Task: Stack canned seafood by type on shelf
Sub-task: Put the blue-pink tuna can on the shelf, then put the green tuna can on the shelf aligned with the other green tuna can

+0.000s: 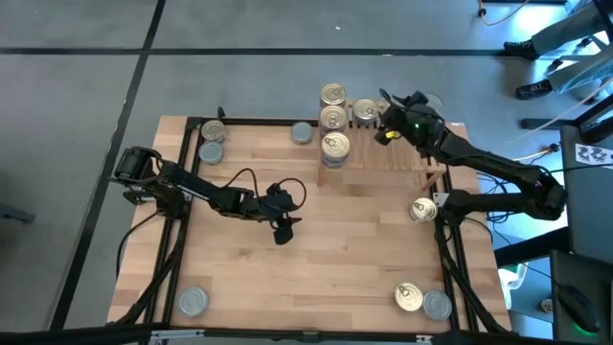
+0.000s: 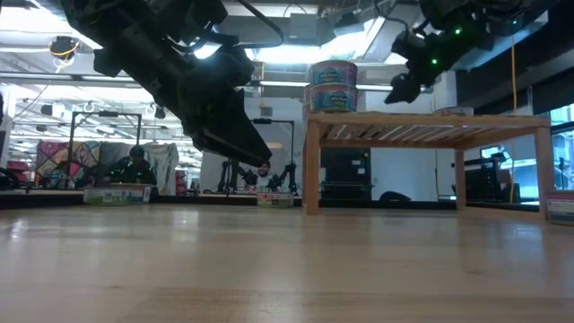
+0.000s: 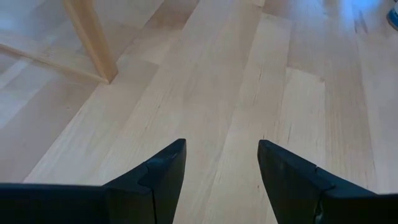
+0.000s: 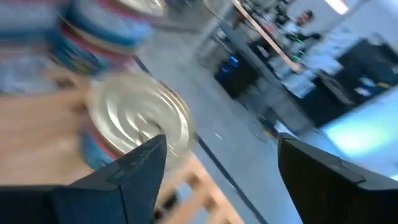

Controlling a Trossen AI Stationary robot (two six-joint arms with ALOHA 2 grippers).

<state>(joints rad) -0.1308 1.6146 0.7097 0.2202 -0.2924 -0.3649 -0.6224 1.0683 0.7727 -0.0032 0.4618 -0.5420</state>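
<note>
The shelf (image 1: 402,158) is a light slatted rack on the far right part of the table. Gold-topped cans stand on its left end in three stacks (image 1: 334,146), with another can (image 1: 364,110) beside them. In the low view these cans (image 2: 333,85) rise above the shelf top (image 2: 421,118). My right gripper (image 1: 384,129) hovers open over the shelf next to that can. The right wrist view shows a ribbed-top can (image 4: 140,121) just beyond one finger, not between the two (image 4: 221,143). My left gripper (image 1: 283,230) hangs open and empty over mid-table (image 3: 221,149).
Loose cans lie on the table: two at the far left (image 1: 212,142), one silver (image 1: 303,133) left of the shelf, one gold (image 1: 423,209) near the right edge, two at the near right corner (image 1: 422,301), one silver at the near left (image 1: 193,302). A shelf leg (image 3: 93,43) stands ahead of my left gripper.
</note>
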